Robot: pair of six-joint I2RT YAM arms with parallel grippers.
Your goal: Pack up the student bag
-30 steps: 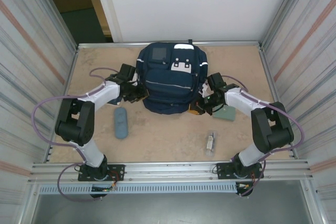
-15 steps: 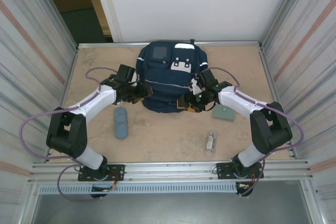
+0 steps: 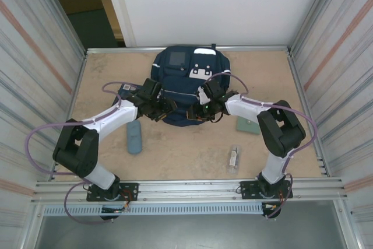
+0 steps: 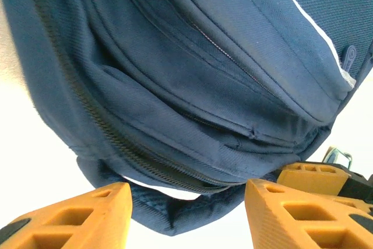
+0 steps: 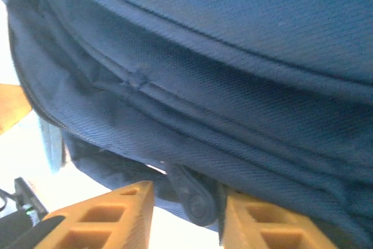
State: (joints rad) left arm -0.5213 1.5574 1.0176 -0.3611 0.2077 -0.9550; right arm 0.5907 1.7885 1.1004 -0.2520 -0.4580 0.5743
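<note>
Top view: the student bag (image 3: 189, 83), navy with white patches and a grey square panel, lies on the bench (image 3: 175, 153) in the upper centre of the frame, against the far edge. Both arms reach to its near, lower edge. The left claw (image 3: 165, 108) meets the bag's lower-left corner and the right claw (image 3: 196, 112) its lower-right corner, the two claws near each other just below the frame's centre. An oblong blue-grey case (image 3: 134, 137) lies lower left of the bag, a flat green item (image 3: 249, 125) lower right, and a small pale object (image 3: 233, 157) further toward the bottom.

Left wrist view: the bag occupies the upper frame, a dark zipper (image 4: 116, 144) curving along its lower seam. The left claw (image 4: 189, 193) is spread wide; the bag's hanging lower fold sits in the gap, clear of both orange fingers (image 4: 87, 217).

Right wrist view: navy fabric hangs close above the right claw (image 5: 186, 197). Its fingers (image 5: 102, 214) stand narrowly parted, with a dark zipper pull (image 5: 195, 203) between them. Light shows beside the pull on the left; whether the pull is pinched cannot be told.
</note>
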